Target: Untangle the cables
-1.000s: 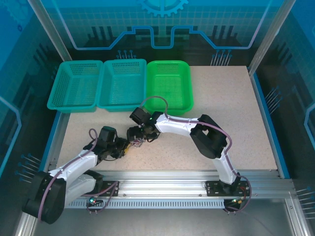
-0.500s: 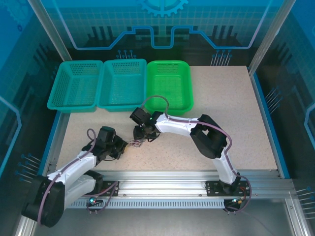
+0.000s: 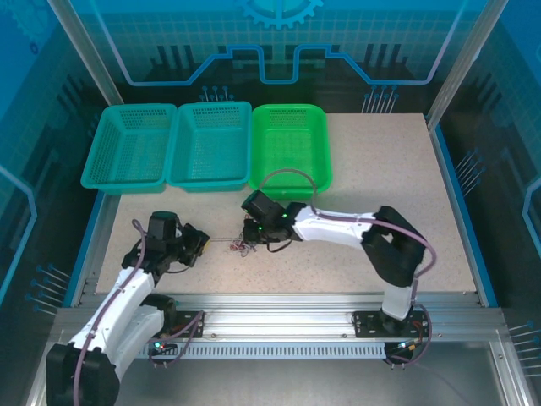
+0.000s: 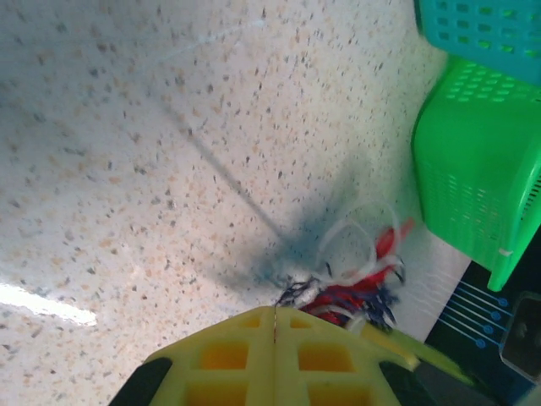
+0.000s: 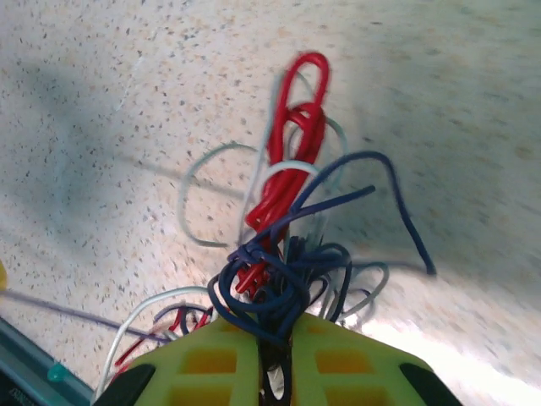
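Has the knotted cables [image 5: 275, 245] in the slightly open right gripper [image 5: 275, 338], just in front of the green basket [image 3: 287, 108]; pinches one taut strand [image 3: 221, 244] in the shut left gripper [image 3: 201, 243], farther left

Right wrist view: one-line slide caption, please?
Right pincer slightly open around cable tangle of red, white and dark strands over speckled table.

top view high behind, looking down on whole table [image 3: 380, 186], wrist views close, sharing the cables [image 5: 287, 182]
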